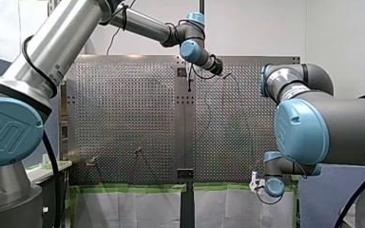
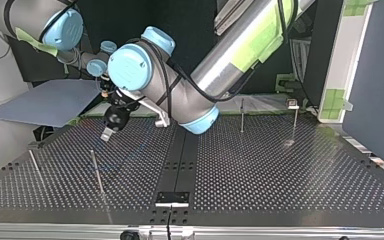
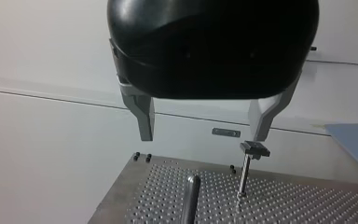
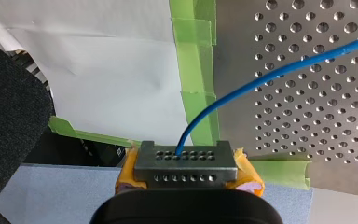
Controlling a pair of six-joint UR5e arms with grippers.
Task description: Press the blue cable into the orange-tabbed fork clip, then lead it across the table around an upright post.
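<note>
Blue cable (image 4: 270,76) clamped in my right claw (image 4: 185,163), wrist low.

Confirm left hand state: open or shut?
Open. The left wrist view shows the left hand with its two metal fingers wide apart and nothing held between them.

White wall (image 1: 256,28) behind, green tape (image 1: 133,188) on sheeting (image 1: 123,209)

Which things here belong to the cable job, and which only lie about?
Job: blue cable, in my right gripper; my left gripper, open; upright post; perforated table.
Lying about: green tape; white paper; blue-grey sheet.
</note>
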